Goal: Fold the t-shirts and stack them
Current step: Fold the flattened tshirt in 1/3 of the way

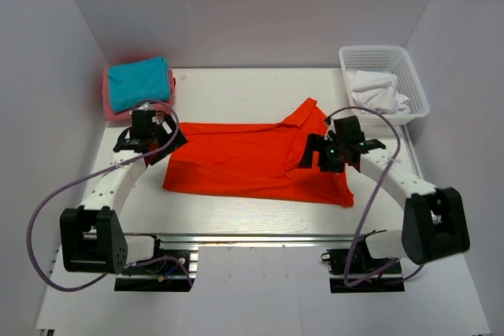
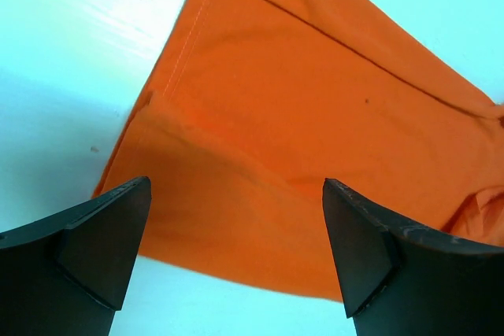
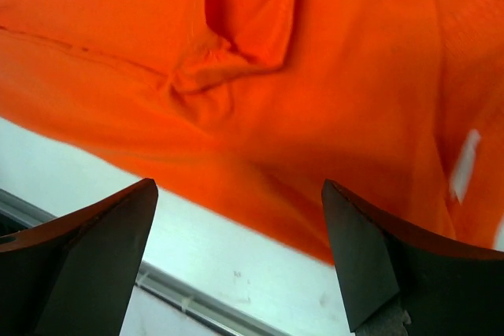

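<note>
The orange-red t-shirt [image 1: 252, 159] lies spread across the middle of the table, partly folded, collar toward the right. It fills the left wrist view [image 2: 315, 131] and the right wrist view [image 3: 260, 76]. My left gripper [image 1: 161, 143] hovers over its left edge, open and empty [image 2: 236, 226]. My right gripper [image 1: 315, 155] hovers over its right part, open and empty [image 3: 240, 226]. A folded teal t-shirt [image 1: 139, 82] lies on a pink one [image 1: 112, 110] at the back left. White t-shirts [image 1: 378, 90] lie crumpled in the basket.
A white plastic mesh basket [image 1: 413, 76] stands at the back right corner. White walls close the table on three sides. A metal rail [image 1: 260, 239] runs along the near edge between the arm bases.
</note>
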